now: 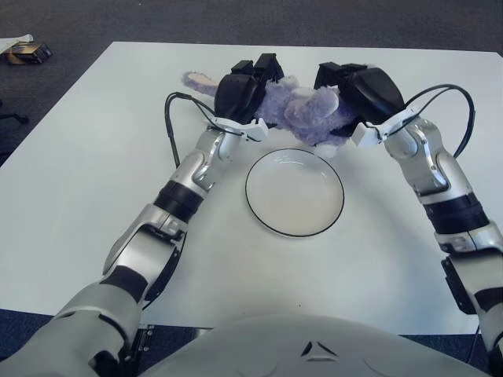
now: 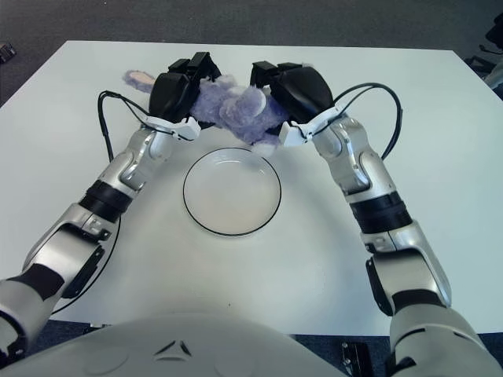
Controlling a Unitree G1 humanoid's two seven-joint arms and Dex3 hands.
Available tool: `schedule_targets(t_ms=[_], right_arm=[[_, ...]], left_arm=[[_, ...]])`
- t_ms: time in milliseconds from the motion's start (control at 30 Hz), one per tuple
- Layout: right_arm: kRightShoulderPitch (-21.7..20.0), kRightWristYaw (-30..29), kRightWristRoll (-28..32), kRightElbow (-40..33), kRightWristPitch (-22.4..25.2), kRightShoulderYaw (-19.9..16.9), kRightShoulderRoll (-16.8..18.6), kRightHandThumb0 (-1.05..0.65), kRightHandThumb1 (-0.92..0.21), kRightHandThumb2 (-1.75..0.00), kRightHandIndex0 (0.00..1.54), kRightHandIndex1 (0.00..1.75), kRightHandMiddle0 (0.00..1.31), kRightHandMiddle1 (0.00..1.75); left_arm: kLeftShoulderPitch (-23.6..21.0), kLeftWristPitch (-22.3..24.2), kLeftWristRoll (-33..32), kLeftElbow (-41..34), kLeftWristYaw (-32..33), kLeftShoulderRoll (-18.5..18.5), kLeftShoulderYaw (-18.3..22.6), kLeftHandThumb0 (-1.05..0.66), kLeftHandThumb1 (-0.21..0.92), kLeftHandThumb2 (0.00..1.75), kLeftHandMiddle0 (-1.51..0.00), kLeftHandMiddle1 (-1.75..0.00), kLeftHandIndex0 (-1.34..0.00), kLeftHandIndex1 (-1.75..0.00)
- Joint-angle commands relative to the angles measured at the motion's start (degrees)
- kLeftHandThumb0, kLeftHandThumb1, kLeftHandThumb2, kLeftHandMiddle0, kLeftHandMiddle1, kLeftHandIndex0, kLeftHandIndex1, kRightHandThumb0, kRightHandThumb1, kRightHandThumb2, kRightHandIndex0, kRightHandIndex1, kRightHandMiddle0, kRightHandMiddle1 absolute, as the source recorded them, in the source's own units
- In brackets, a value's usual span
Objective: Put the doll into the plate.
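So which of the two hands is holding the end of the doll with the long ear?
The left hand; the doll has its ear sticking out beside it, not by the right hand.

This looks like an office or lab test room, not a home. A large, plain white tabletop (image 1: pixel 86 181) fills most of the view, standing on dark grey, short-pile carpet (image 1: pixel 118 20) of the kind laid in workplaces. Beyond the tabletop's far left corner a small box (image 1: pixel 26 52) lies on that carpet, and at the left edge part of a dark chair base (image 1: pixel 6 114) may show, though it is hard to tell. Loose black cables (image 1: pixel 177 126) run openly along the robot's arms above the tabletop.
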Motion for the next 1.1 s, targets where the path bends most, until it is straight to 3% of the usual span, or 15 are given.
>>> schedule_targets(t_ms=[0, 167, 567, 1067], right_arm=[[0.8, 0.9, 1.8, -3.1, 0.5, -1.8, 0.5, 0.00, -0.04, -1.61, 0.85, 1.66, 0.59, 1.75], [2.0, 1.8, 2.4, -4.7, 0.7, -2.9, 0.7, 0.00, -0.04, -1.60, 0.84, 1.66, 0.59, 1.75], [4.8, 3.2, 4.3, -9.2, 0.9, -4.5, 1.5, 0.00, -0.05, -1.60, 0.83, 1.68, 0.58, 1.75], [6.4, 6.2, 7.2, -14.4, -0.4, -6.0, 1.0, 0.00, -0.06, -1.61, 0.82, 1.70, 0.58, 1.75]], left_arm=[[3.6, -0.1, -1.1, -6.4, -3.9, 1.8, 1.5, 0.00, 0.02, 1.65, -0.84, -1.71, -0.60, -1.75], [7.2, 0.9, -2.0, -12.6, -7.8, 2.8, 3.4, 0.00, 0.01, 1.66, -0.84, -1.73, -0.61, -1.75], [11.0, 2.0, -6.4, -20.2, -14.5, 3.7, 8.1, 0.00, -0.01, 1.69, -0.85, -1.74, -0.63, -1.75], [13.5, -4.3, -7.2, -22.3, -17.7, 8.1, 10.8, 0.00, -0.06, 1.74, -0.88, -1.75, -0.68, -1.74]])
